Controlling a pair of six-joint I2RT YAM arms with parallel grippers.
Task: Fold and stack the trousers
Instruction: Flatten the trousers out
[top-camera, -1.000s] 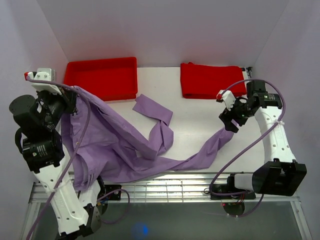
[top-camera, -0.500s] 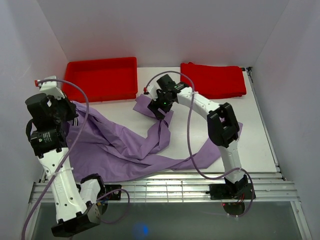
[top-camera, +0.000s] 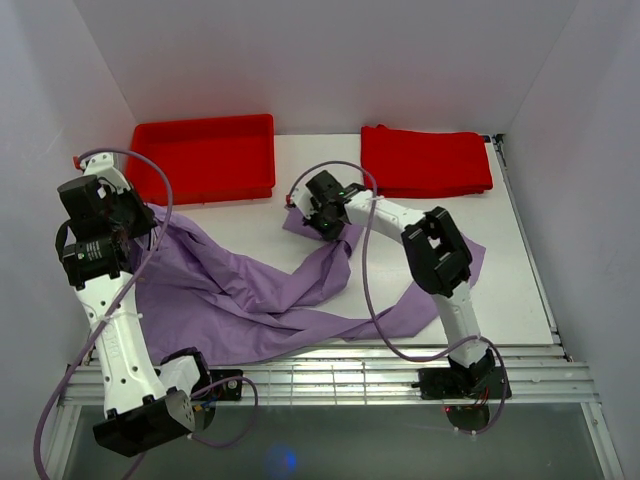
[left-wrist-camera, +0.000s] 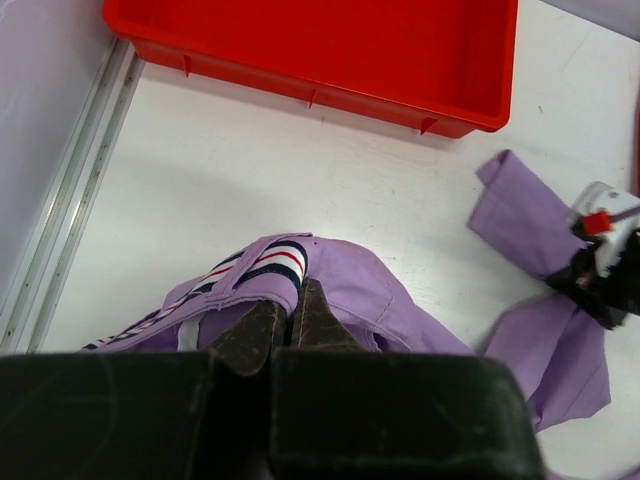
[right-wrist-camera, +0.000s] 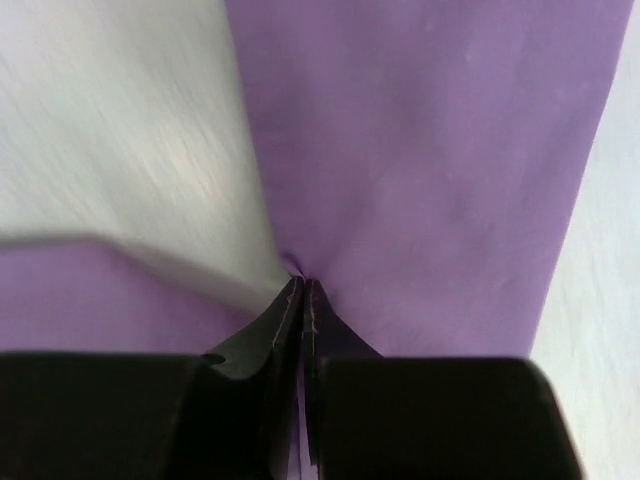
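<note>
Two spots on the trousers (top-camera: 230, 290) sit pinched (left gripper (left-wrist-camera: 292, 306), right gripper (right-wrist-camera: 303, 288)).

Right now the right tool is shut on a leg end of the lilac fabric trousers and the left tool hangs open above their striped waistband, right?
No: the left tool is shut on the lilac fabric trousers at the striped waistband, as the left wrist view shows. The right tool does pinch a leg end.
</note>
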